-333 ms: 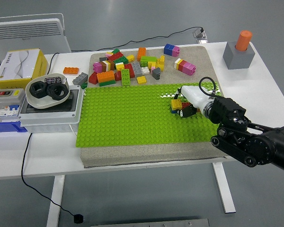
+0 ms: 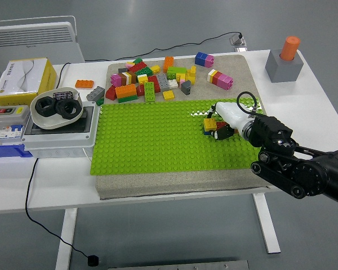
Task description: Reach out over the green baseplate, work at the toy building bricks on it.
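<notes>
The right hand (image 2: 224,125), white-shelled at the end of the black arm, reaches in over the right part of the green baseplate (image 2: 158,140) and sits against a small cluster of bricks (image 2: 212,125), yellow, red and dark, that stands on the plate's studs. Its fingers curl down around the right side of that cluster, and the black fingertips show past the white shell, but whether they actually pinch the bricks or only rest on them cannot be told. No left hand shows. The cluster is near the baseplate's right edge, toward its far half; the rest of the plate is bare studs. Just beyond the baseplate's far edge, on the grey mat (image 2: 236,67), lies a loose heap of bricks (image 2: 146,79) in many colours, and further right of it a blue brick (image 2: 204,58) and a pink-and-white one (image 2: 221,79) lie apart. Right beside the baseplate's left edge, on the worktop (image 2: 321,107), sit a grey box with a bowl of black nuts (image 2: 57,108). The bricks are probably light, hard and stiff plastic with smooth, slightly slippery sides; seated on studs they likely grip firmly, so a pinch across two opposite side faces, low on the cluster, looks the surest hold.
</notes>
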Robot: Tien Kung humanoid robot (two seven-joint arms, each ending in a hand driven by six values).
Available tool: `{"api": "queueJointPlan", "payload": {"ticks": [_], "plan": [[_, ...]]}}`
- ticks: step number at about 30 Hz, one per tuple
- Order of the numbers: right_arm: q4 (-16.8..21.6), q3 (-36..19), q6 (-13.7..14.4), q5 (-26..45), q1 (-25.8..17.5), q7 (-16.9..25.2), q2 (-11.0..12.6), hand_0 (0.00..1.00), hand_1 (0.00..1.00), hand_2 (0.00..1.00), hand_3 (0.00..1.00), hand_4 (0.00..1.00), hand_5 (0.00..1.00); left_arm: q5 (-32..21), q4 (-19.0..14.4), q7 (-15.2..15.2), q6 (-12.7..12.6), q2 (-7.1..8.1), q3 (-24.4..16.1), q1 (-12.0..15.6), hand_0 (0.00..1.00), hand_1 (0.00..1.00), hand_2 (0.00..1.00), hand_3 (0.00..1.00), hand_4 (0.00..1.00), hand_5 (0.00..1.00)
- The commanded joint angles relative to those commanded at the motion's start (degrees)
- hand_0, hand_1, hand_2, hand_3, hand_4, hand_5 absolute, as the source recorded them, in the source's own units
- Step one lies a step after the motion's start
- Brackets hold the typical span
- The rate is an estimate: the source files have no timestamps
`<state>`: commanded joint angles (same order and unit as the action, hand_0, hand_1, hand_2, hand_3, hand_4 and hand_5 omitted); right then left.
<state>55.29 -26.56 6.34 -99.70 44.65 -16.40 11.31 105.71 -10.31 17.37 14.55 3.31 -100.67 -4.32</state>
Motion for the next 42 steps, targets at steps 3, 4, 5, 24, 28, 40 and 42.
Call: {"api": "queueJointPlan", "payload": {"ticks": [3,4,5,24,28,40,42], "plan": [[0.00,0.00,-0.06,0.01,0.01,-0.06,0.00,0.851,0.820,0.836,0.655,0.737,0.150,0.02,0.00,0.01,0.01,0.00,0.01,0.01,0.766,0.725,0.712,0.798,0.998,0.998],[-0.01,0.00,-0.07,0.01,0.02,-0.07,0.00,0.851,0.820,0.836,0.655,0.737,0.150,0.03,0.00,0.02,0.01,0.00,0.00,0.01,0.766,0.725,0.712,0.798,0.998,0.998],[0.00,0.00,-0.08,0.00,0.02,-0.09,0.00,0.851,0.820,0.836,0.655,0.737,0.150,0.02,0.00,0.02,0.02,0.00,0.01,0.01,0.766,0.725,0.712,0.798,0.998,0.998],[0.11,0.23,-0.30,0.41,0.11,-0.38,0.05,0.856,0.824,0.841,0.668,0.756,0.156,0.05,0.00,-0.04,0.03,0.06,0.01,0.00,0.766,0.725,0.712,0.798,0.998,0.998],[0.67,-0.11,-0.71,0.87,0.03,-0.26,0.23,0.856,0.828,0.843,0.673,0.783,0.169,0.06,0.00,-0.03,0.04,0.06,-0.01,0.02,0.766,0.724,0.711,0.798,0.998,0.998],[9.88,-7.63,-0.46,-2.42,-4.29,0.24,4.14,0.892,0.844,0.869,0.755,0.998,0.530,0.58,0.00,-0.07,0.12,-0.13,-0.63,0.37,0.766,0.724,0.713,0.798,0.998,0.998],[12.55,-9.79,0.62,-4.54,-6.51,0.56,5.44,0.881,0.844,0.877,0.669,0.998,0.605,0.20,0.00,-0.17,0.09,-0.21,-0.64,0.59,0.766,0.724,0.713,0.798,0.998,0.998]]}}
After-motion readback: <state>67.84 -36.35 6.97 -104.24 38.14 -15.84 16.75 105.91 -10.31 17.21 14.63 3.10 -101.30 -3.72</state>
